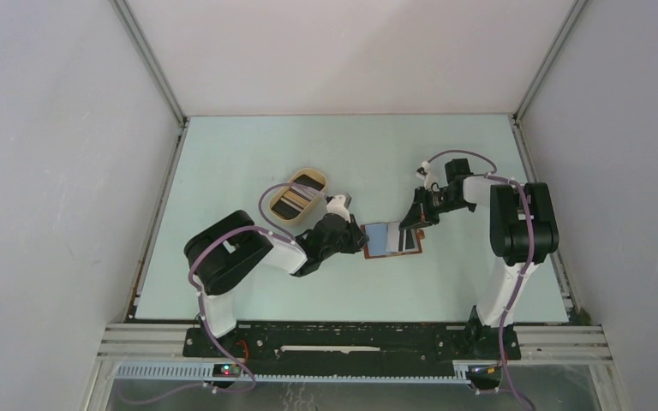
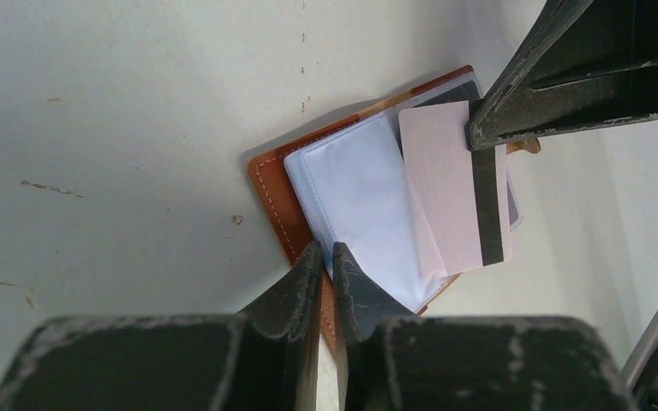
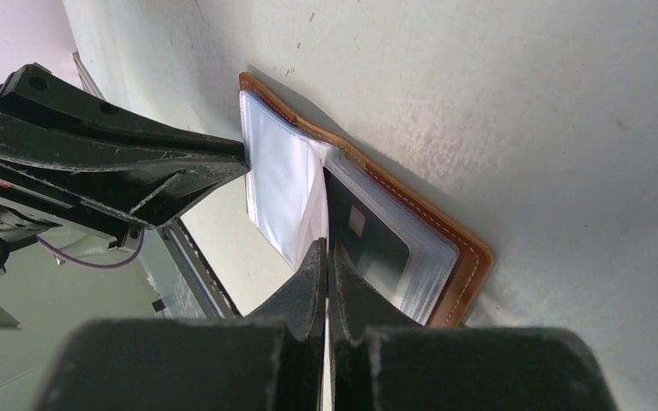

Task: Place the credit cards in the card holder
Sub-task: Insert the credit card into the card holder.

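The reddish-brown card holder (image 1: 383, 238) lies open on the table, its clear plastic sleeves up. My left gripper (image 2: 326, 248) is shut on the near leather edge of the card holder (image 2: 272, 184) and pins it. My right gripper (image 3: 326, 247) is shut on a white credit card (image 2: 445, 188) with a dark stripe, held over the holder's right-hand sleeves. In the right wrist view that card is edge-on between the fingers. A dark card (image 3: 368, 244) sits inside a sleeve of the card holder (image 3: 467, 257). My left gripper (image 3: 238, 159) grips the holder's left side there.
An oval tan tray (image 1: 310, 175) behind the left arm holds more cards (image 1: 290, 201). The right gripper (image 1: 413, 224) and left gripper (image 1: 355, 238) meet at the holder mid-table. White walls enclose the table on three sides.
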Robot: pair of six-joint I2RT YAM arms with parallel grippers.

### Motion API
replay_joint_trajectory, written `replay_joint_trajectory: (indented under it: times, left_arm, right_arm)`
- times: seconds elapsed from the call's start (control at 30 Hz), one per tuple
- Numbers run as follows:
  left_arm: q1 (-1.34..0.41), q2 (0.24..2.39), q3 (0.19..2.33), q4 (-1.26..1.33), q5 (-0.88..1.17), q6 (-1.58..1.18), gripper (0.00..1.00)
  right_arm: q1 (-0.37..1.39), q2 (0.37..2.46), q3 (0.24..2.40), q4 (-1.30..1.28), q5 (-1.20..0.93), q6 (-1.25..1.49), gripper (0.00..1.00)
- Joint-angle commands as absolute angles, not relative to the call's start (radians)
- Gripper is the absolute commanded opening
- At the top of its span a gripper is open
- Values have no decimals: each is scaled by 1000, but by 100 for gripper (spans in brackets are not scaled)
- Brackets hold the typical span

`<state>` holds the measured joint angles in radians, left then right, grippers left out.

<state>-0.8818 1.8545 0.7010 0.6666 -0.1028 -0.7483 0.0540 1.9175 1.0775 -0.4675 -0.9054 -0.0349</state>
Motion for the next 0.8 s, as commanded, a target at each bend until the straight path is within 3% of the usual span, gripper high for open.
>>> replay_joint_trajectory:
  times: [0.0, 0.77]
  left_arm:
    - [-893, 1871, 739, 643, -107, -719, 13]
    - [-894, 1878, 750, 634, -98, -710, 13]
  right_arm:
    - [76, 1939, 1112, -484, -861, -37, 0]
    - [118, 1976, 1148, -517, -817, -29, 0]
